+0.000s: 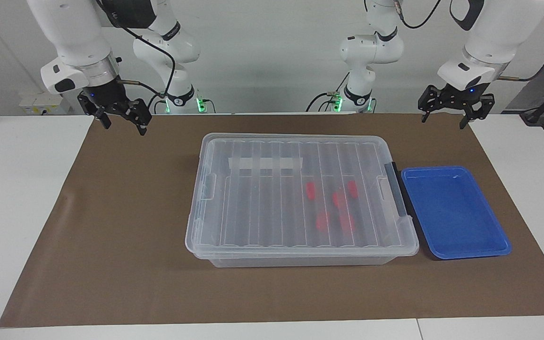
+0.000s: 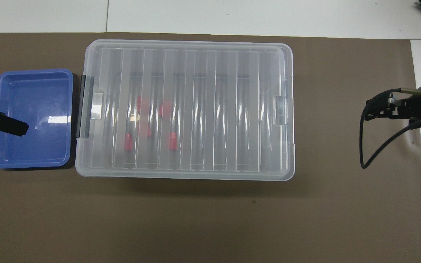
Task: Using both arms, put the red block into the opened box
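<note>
Two open grippers, left gripper [image 1: 443, 116], right gripper [image 1: 123, 123], over tray and mat [image 1: 125, 222], box [image 1: 300, 198] lidded.

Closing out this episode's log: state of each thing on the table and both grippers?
Clear plastic storage box: ribbed lid on, shut.
Five small red plastic blocks: inside the box, under the lid.
Shallow blue tray: empty, beside the box.
Left gripper: open, empty, over the blue tray.
Right gripper: open, empty, over the mat.

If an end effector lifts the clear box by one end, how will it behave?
The box looks thin-walled, so it probably flexes. The five red blocks lying loose inside, bunched toward the blue tray, would likely slide. Its smooth lid may be slippery.
</note>
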{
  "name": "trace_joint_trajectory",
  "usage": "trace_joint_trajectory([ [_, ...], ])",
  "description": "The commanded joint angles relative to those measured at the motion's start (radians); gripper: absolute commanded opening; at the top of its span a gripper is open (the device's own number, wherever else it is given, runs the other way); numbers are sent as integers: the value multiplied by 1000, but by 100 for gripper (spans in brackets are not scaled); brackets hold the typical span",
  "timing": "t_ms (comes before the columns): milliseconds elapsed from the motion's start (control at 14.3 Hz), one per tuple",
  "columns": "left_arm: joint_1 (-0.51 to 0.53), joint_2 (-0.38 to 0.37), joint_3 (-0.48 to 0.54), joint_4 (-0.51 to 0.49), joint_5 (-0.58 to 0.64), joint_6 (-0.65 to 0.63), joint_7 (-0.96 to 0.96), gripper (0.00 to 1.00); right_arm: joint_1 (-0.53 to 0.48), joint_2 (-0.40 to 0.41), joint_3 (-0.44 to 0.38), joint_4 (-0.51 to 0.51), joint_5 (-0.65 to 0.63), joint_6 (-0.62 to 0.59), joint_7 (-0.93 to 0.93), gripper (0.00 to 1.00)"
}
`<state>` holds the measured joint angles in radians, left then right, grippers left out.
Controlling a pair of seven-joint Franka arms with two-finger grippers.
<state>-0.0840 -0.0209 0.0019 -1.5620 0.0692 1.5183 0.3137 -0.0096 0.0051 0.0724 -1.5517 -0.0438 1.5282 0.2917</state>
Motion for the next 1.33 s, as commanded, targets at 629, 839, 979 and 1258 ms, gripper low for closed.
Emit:
trace_joint_trajectory([
  [629,15,-14,3,-10,-88,17,7,100,-13,-56,7,-71,-1,-3,0,100],
  [839,13,-14,1,-12,-88,17,7,100,-15,-54,7,-68,-1,1,-11,100],
  [979,12,-14,1,-13,-88,17,7,100,-15,-51,7,-64,1,3,-19,100],
  [1258,9,-16,1,-13,-88,17,7,100,-13,-54,9,-65,4,1,-72,100],
])
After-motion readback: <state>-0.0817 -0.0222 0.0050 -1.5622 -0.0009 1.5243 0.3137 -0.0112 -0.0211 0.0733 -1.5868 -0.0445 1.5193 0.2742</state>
